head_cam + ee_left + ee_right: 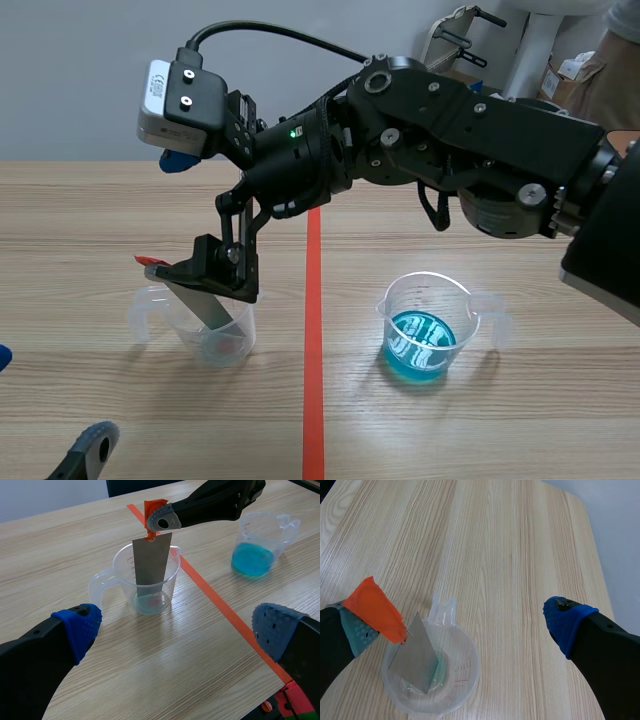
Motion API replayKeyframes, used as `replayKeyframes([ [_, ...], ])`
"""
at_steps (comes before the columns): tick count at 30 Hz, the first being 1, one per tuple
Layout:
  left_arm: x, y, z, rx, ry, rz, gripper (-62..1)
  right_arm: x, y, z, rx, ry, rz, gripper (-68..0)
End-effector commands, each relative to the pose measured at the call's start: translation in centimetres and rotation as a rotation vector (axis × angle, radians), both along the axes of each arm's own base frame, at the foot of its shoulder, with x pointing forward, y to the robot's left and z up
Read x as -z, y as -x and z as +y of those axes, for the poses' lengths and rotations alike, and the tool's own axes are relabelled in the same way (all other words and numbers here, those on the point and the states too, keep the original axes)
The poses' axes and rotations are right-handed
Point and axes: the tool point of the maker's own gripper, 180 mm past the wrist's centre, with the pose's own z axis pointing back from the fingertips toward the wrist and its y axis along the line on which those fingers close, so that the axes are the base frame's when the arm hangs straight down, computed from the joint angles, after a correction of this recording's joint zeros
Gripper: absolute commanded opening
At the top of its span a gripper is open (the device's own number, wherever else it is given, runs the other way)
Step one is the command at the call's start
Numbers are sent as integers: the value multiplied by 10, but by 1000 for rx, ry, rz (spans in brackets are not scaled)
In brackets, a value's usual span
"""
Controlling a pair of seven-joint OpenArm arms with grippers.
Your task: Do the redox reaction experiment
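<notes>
Scene view: R arm comes in from the right and reaches past the red tape line [313,400] to the left side of the table [500,430]; right gripper [462,625] sits over the clear measuring cup [225,345], jaws spread wide, gripping nothing; its grey-green pad [362,632] lies against the orange tape tab [152,507] on top of the metal strip [151,565], while the blue-padded finger [567,622] is well apart from it; the strip stands tilted inside the cup, lower end at the bottom, upper end leaning by the rim; cup bottom looks faintly tinted, can't tell how much liquid is in it; cup w/ handle, spout and red scale marks. Second clear cup [430,320] stands on the other side of the tape line, well apart, holding blue liquid [418,345] in its lower part. Left gripper [177,625] is low at the near-left table edge, jaws released, blue pads apart, nothing between them; the strip cup is ahead of it, not touching.
</notes>
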Motion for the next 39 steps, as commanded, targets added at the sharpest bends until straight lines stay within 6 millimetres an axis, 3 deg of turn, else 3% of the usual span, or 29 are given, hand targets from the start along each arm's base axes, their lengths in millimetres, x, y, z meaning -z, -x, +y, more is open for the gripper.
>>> replayKeyframes([
  [1,-11,-4,-4,1,19,-37,14,-16,-1,4,-16,-38,-18,4],
  [5,-11,-4,-4,1,19,-36,14,-8,10,-2,-19,-58,23,4],
  [10,-11,-4,-4,1,19,-37,14,3,22,-24,60,-114,74,4],
  [25,-5,-3,3,-17,-17,-11,14,3,48,-136,472,-241,173,4],
  [31,-18,-12,20,-71,-31,-28,14,-5,65,-174,610,-253,179,4],
  [39,-28,-28,36,-115,-109,-4,14,-33,83,-198,733,-228,164,4],
])
